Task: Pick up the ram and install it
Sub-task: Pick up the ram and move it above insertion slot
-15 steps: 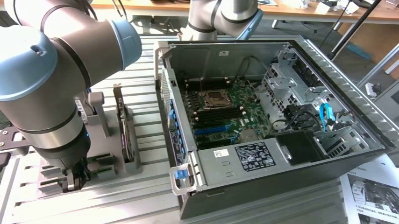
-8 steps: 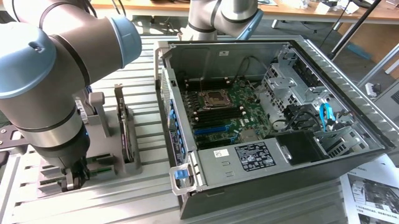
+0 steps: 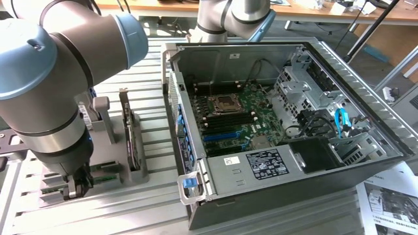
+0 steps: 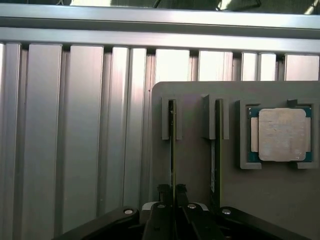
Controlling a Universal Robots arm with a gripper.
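The ram [image 4: 172, 150] stands on its edge in a slot of the grey holder [image 4: 190, 165], and I see it as a thin green strip. My gripper [image 4: 173, 189] is over the middle of it. Its two dark fingertips [image 4: 164, 190] press against both faces of the stick, so it is shut on the ram. A second stick [image 4: 214, 155] stands in the neighbouring slot. In the exterior view the gripper [image 3: 77, 188] is low over the holder [image 3: 107, 178] at the exterior view's left, beside the open computer case [image 3: 261, 58] with its motherboard [image 3: 242, 122].
A square silver processor [image 4: 280, 135] lies in a pocket of the holder beside the sticks. A dark expansion card [image 3: 130, 139] stands upright in the holder between my arm and the case. The holder rests on a ribbed aluminium table [image 4: 75, 140]. A printed sheet [image 3: 392, 205] lies at the exterior view's lower right.
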